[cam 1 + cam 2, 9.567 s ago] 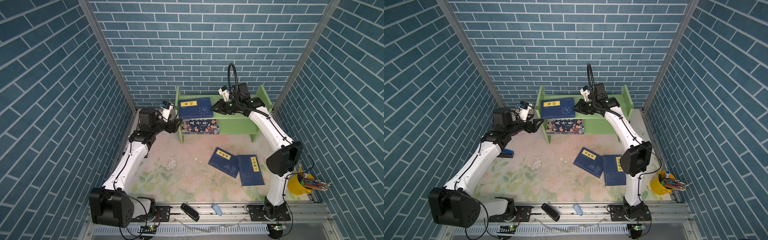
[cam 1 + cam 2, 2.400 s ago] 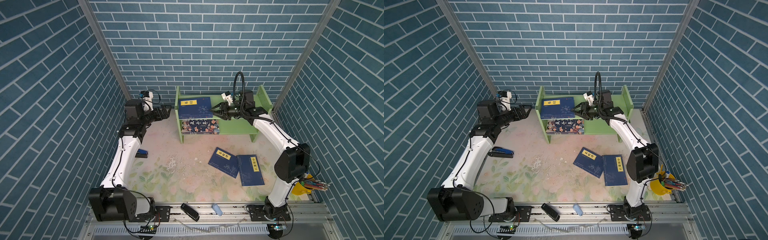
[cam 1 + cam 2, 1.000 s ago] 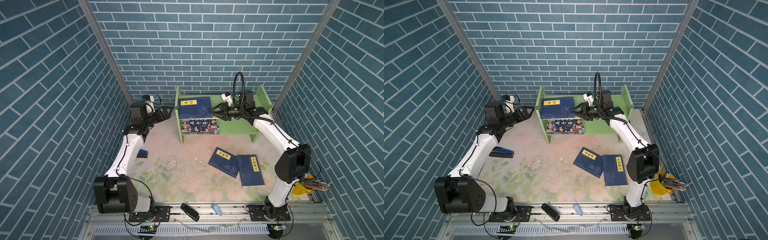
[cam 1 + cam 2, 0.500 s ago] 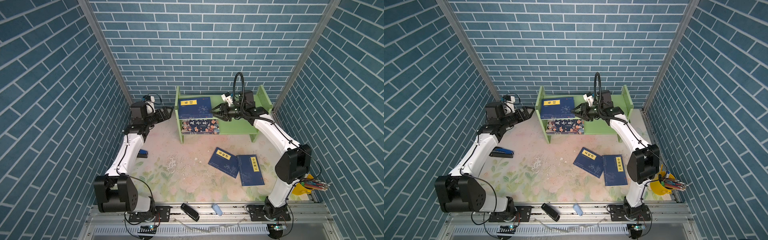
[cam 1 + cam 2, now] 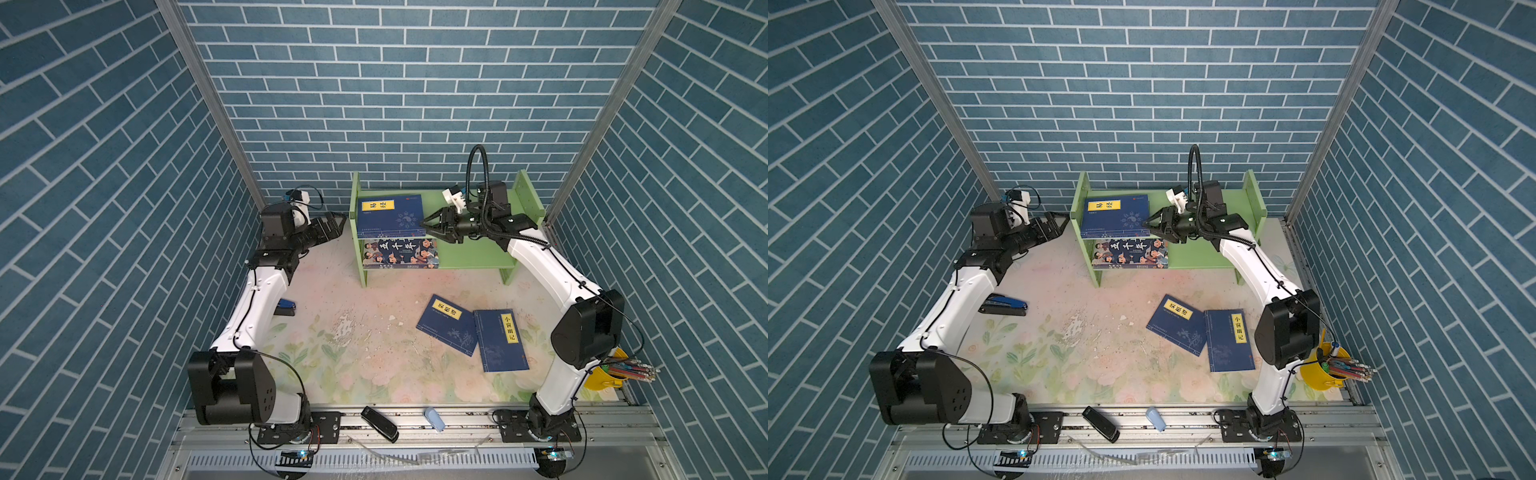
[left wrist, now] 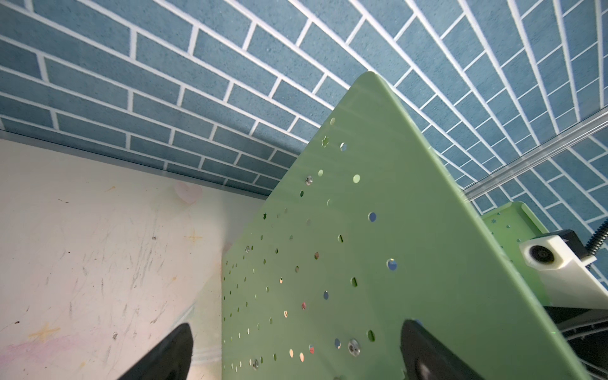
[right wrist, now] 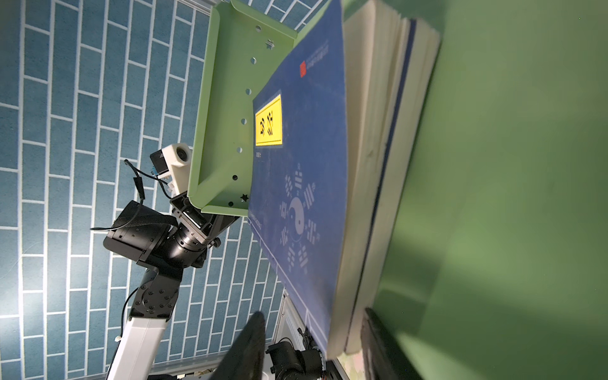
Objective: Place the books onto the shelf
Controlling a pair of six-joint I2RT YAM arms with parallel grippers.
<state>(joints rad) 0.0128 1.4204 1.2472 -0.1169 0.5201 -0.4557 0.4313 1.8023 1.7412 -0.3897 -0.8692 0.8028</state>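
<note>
Beside the far left of the shelf [image 5: 473, 253], the left gripper [image 5: 336, 221] has been swung closer over the last couple of seconds. It is now poised just off the perforated left panel [image 6: 362, 230], with its fingers spread wide and nothing held. A bracing of the shelf is judged to be intended.

Against that panel, on the upper tier, a stack of navy books [image 5: 390, 216] is laid flat. The large cartoon book [image 5: 401, 253] is laid on the lower tier, so these are counted as shelved.

At the stack's right edge, the right gripper [image 5: 428, 226] has been kept in place. Its jaws are half spread and have barely narrowed in the last second. The edge is straddled, but a gap is seen on the cover side in the right wrist view, so no firm clamp is judged.

Nearer and further right, a tilted navy book [image 5: 446, 324] and a second navy book [image 5: 500, 340] are left unmoved on the mat [image 5: 332, 353], edges close together. Two placements are therefore still owed.

The shelf is made of smooth pale green board with rounded corners, pierced by round and star-shaped holes. The navy covers are thin, matte and yellow-labelled, over cream page blocks. The mat is floral and scuffed.
</note>
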